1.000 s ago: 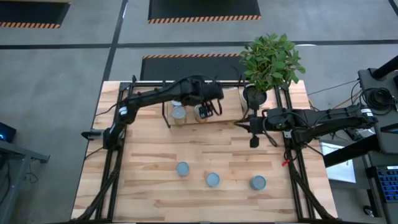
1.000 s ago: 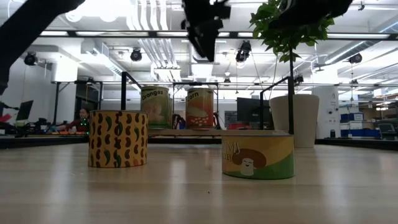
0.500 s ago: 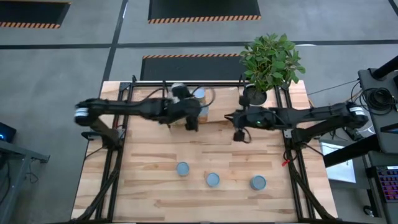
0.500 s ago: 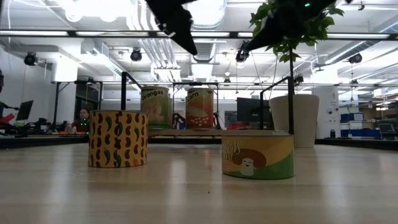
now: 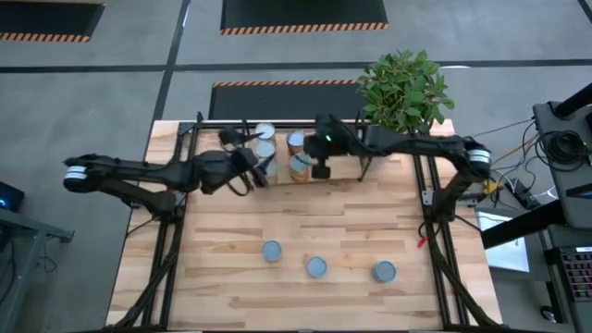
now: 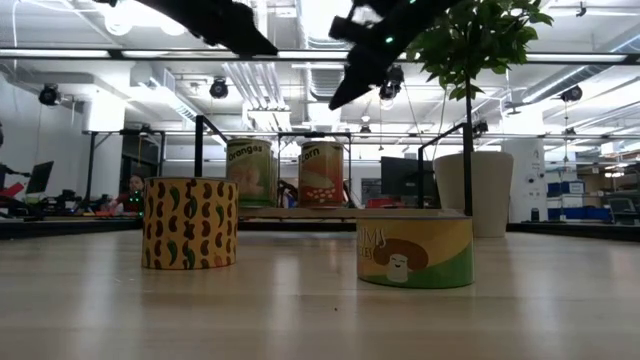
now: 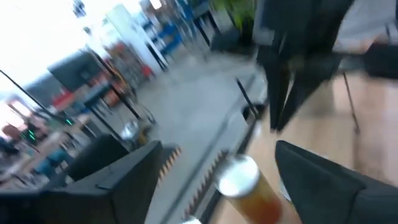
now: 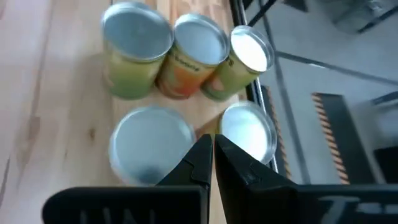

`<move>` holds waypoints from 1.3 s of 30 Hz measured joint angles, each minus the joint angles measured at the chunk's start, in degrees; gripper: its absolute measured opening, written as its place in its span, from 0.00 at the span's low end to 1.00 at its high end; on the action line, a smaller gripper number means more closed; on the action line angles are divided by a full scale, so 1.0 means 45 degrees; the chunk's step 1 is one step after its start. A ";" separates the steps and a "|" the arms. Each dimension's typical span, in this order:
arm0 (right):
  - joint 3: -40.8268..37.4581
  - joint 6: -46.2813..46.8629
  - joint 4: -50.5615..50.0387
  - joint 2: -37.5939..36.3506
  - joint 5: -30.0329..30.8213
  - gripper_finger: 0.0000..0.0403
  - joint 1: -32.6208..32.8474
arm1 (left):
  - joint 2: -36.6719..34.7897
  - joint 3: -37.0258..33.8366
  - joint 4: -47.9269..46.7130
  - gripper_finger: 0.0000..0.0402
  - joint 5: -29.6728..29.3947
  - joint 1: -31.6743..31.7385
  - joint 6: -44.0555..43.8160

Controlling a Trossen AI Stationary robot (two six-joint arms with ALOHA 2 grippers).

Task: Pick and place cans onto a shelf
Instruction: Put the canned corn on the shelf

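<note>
Since the earlier frames the left arm has swung back toward its own side of the table, while the right arm has reached across to hang over the shelf (image 5: 277,148). The left gripper (image 5: 248,171) now sits high beside the shelf's left end; its fingers (image 7: 323,180) stand well apart, and one orange-sided can (image 7: 244,186) shows in the gap ahead of them. The right gripper (image 5: 320,166) hovers above the cluster of cans (image 8: 193,46) on the shelf board, its jaws pressed together with nothing between them; two silver tops lie just either side of its closed tips and three more stand beyond. Three further cans (image 5: 316,267) sit in a row on the tabletop, well apart from both grippers.
</note>
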 joint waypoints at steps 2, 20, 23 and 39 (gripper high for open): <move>0.0867 -0.0170 -0.0318 0.0677 -0.0521 0.02 -0.0526 | -0.0504 -0.0487 0.1238 0.67 0.0001 0.0039 0.0887; 0.3970 -0.1115 -0.0463 0.3777 -0.1280 0.02 -0.2528 | -0.1986 -0.1076 0.2379 0.09 0.0008 0.0607 0.3421; 0.3989 -0.1211 -0.0211 0.4117 -0.1389 0.02 -0.2702 | -0.1989 -0.1077 0.2375 0.06 0.0013 0.0617 0.3457; 0.3989 -0.1154 -0.2103 0.4366 -0.1972 0.02 -0.2970 | -0.1979 -0.1100 0.2355 0.04 0.0028 0.0627 0.3370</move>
